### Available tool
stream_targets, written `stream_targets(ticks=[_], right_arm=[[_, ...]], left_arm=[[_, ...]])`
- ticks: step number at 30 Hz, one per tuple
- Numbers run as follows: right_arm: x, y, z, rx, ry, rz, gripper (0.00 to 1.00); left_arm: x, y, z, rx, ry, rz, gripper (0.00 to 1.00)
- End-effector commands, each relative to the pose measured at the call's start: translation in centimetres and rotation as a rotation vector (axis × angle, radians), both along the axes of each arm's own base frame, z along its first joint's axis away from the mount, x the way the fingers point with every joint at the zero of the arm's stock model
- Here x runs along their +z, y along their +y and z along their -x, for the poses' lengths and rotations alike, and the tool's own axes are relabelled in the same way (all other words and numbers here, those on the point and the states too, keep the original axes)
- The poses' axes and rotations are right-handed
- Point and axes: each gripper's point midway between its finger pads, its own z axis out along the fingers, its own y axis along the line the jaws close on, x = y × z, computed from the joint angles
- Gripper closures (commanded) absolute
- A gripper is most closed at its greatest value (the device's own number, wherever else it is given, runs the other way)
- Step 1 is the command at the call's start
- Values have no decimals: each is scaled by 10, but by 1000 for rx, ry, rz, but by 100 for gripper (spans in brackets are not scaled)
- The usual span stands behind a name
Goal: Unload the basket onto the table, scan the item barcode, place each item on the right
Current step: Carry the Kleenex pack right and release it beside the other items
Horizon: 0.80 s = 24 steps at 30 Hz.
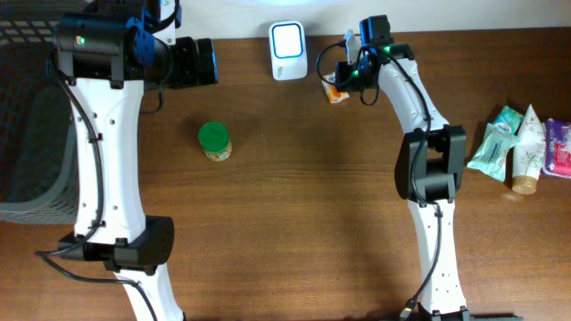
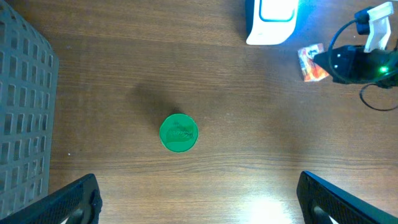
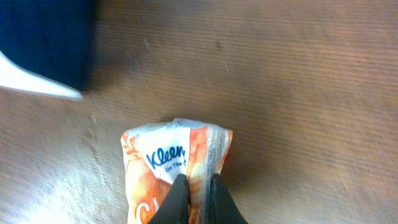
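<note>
Right tool (image 3: 198,198) is clenched on the orange tissue pack (image 3: 177,155), pinching one end. The pack sits on the counter (image 1: 294,196), just right of the white scanner (image 1: 288,49) at the far edge. Scanner window glows blue.

Progress, my read: item just gripped, not yet lifted to the scanner, scan itself not confirmed. Can't see a barcode in any view, so can't tell if it faces the window. Likely left: turn the pack toward the scanner, present it, then set it down.

Left tool (image 2: 200,205) is spread wide, holding nothing, hovering over the green-lidded jar (image 1: 214,141). The jar is well apart from the scanner. Grey basket (image 1: 27,116) is at the left edge, a cluster of packets and tubes (image 1: 522,147) far right. Nothing blocks the pack-to-scanner path.
</note>
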Motion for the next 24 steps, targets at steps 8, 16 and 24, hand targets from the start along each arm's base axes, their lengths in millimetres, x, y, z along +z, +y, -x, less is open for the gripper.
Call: stream_targets(ticks=[8, 16, 24], right_arm=[[137, 12, 11, -112, -329, 723, 96], [197, 129, -35, 103, -787, 628, 96], [141, 112, -53, 68, -718, 611, 96]], left_arm=[[9, -1, 3, -16, -26, -4, 1], [9, -1, 3, -17, -26, -4, 1], [9, -1, 3, -16, -26, -4, 1]])
